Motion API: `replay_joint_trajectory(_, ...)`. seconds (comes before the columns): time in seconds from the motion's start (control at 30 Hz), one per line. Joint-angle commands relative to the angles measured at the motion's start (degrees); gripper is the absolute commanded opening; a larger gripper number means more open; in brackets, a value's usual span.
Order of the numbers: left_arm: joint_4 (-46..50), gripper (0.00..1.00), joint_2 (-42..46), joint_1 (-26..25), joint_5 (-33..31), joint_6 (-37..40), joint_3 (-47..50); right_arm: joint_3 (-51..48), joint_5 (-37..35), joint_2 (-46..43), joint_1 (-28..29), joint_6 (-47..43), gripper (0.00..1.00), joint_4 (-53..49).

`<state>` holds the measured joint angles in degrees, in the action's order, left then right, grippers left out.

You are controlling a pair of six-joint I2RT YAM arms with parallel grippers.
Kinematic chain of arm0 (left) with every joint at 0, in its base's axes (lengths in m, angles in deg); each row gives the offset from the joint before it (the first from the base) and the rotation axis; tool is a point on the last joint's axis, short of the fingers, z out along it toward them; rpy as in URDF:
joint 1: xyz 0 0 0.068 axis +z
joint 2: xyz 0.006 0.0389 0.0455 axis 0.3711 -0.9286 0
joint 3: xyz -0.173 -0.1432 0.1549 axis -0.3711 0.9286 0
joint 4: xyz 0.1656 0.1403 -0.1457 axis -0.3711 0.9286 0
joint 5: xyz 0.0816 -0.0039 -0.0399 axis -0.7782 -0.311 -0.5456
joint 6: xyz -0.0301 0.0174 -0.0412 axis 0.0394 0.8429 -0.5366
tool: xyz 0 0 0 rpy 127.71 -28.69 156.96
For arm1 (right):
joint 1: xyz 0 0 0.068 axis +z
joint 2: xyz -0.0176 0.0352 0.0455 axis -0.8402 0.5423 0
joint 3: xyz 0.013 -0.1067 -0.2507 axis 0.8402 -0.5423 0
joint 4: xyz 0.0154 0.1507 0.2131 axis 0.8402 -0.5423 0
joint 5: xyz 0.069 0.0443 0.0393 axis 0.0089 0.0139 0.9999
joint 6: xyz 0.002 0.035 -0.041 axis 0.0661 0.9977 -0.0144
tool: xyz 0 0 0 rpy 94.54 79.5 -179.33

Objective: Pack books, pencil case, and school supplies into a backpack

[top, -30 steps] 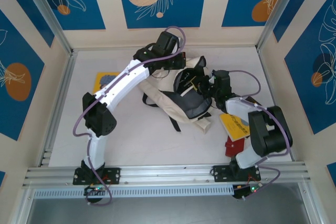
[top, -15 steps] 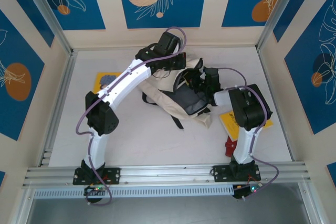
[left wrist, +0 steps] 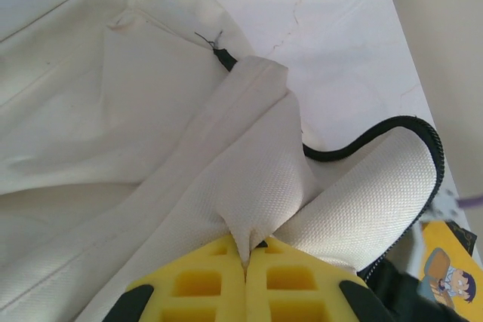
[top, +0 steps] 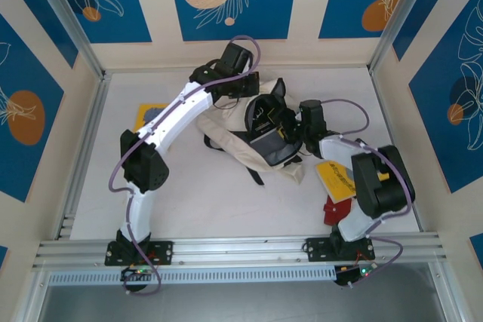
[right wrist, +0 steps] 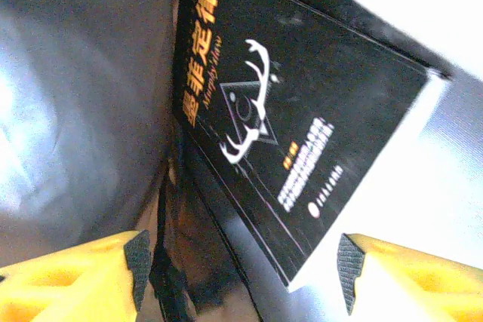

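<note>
Farthest left, a yellow book (top: 151, 115) lies on the table (top: 189, 194), unpacked. The left gripper (left wrist: 246, 258) is pinched tight on a fold at the rim of the backpack (left wrist: 113, 148), apparently holding the mouth up and open. Inside that mouth a black book (right wrist: 302, 148) leans against the dark lining; the right gripper (right wrist: 243, 265) hangs just to the right of it, fingers spread wide, gripping nothing. A second yellow book (top: 341, 179) lies farther right.
</note>
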<state>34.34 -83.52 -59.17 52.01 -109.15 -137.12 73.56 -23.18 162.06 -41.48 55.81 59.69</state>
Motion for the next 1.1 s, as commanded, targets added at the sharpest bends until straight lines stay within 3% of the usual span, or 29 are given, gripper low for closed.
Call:
replay_joint_trajectory(0.0, -2.5, 0.00, 0.7, 1.9, -1.1, -0.3, 2.6, -2.8, -2.4, -6.6, 0.0, -5.6, 0.68, -10.9)
replay_joint_trajectory(0.13, -3.7, 0.02, 2.7, 2.9, 1.4, 0.5, 7.6, -5.1, -6.5, -15.0, 0.3, -9.4, 0.67, -20.1)
replay_joint_trajectory(0.3, -8.6, 0.54, 9.4, 5.9, 3.2, -0.9, 20.2, -4.2, -15.1, -25.8, 0.2, -13.5, 0.73, -35.9)
replay_joint_trajectory(0.4, -9.5, 0.70, 13.7, 9.1, 1.0, -1.0, 27.6, -1.7, -19.3, -29.9, 0.3, -16.0, 0.77, -43.9)
replay_joint_trajectory(0.53, -11.7, 0.79, 18.5, 15.7, 0.5, -2.0, 38.2, 1.3, -20.6, -32.3, 0.4, -18.9, 0.79, -48.1)
replay_joint_trajectory(0.77, -13.4, 0.92, 21.7, 27.6, -2.7, -1.0, 50.1, 4.8, -16.1, -31.0, 1.7, -20.1, 0.81, -45.8)
replay_joint_trajectory(0.9, -14.2, 0.91, 17.4, 32.8, 1.0, 0.9, 50.6, 6.9, -15.0, -28.2, 4.1, -20.3, 0.81, -45.1)
replay_joint_trajectory(1.07, -12.5, 0.91, 10.9, 34.0, 1.2, 4.1, 46.5, 7.8, -14.0, -25.9, 6.0, -19.4, 0.81, -44.3)
